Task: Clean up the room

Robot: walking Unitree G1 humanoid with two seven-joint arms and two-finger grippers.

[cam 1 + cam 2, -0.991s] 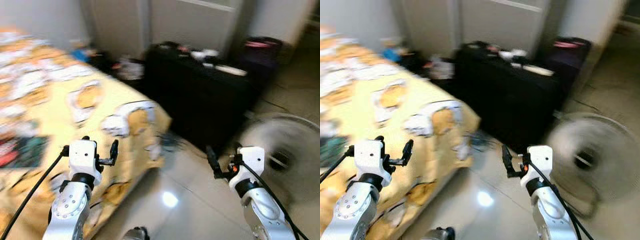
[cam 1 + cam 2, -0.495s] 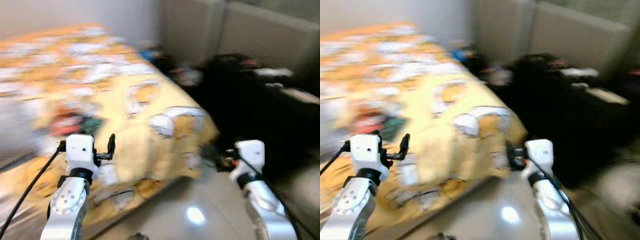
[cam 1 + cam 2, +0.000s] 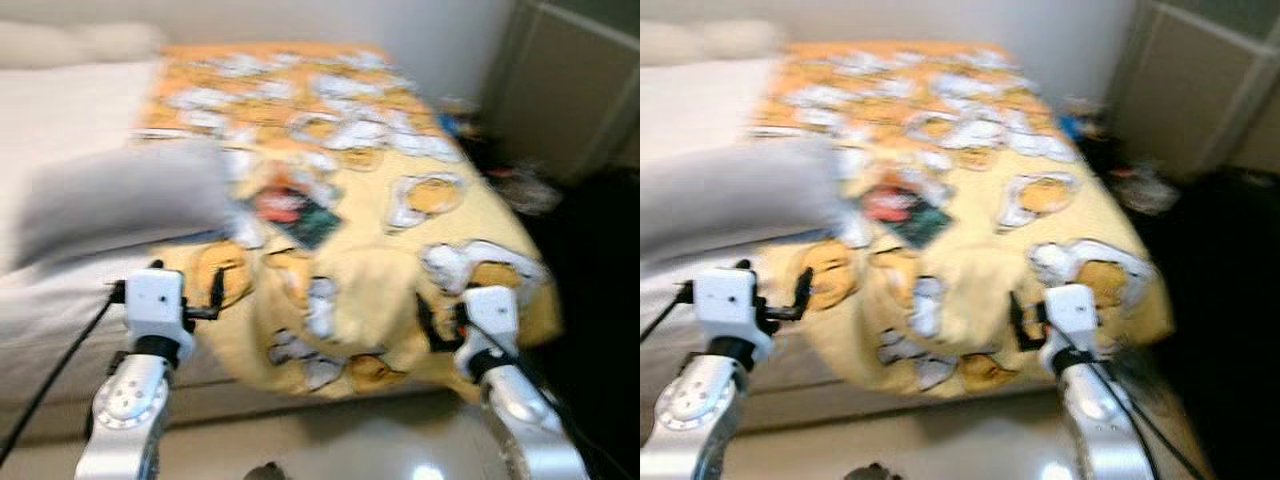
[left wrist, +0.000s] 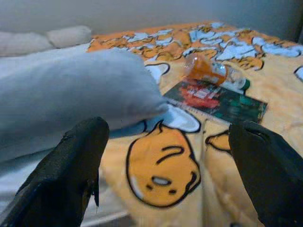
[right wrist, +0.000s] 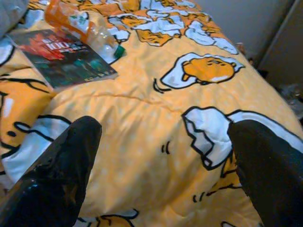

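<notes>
Lying on its side w/ green cap toward bed's foot, bottle beside book; both pincers released.

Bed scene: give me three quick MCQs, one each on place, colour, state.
1. Where does the plastic bottle lie?
A. on the floor
B. on the blanket, at the far edge of the dark book
C. under the grey pillow

2. The bottle's label is:
A. orange
B. blue
C. white

3. The left pincer is:
A. shut on the book
B. shut on the pillow
C. open, holding nothing

Answers: 1 B, it rests beside the book on the bed. 2 A, an orange band wraps it. 3 C, its fingers stand wide apart.
</notes>
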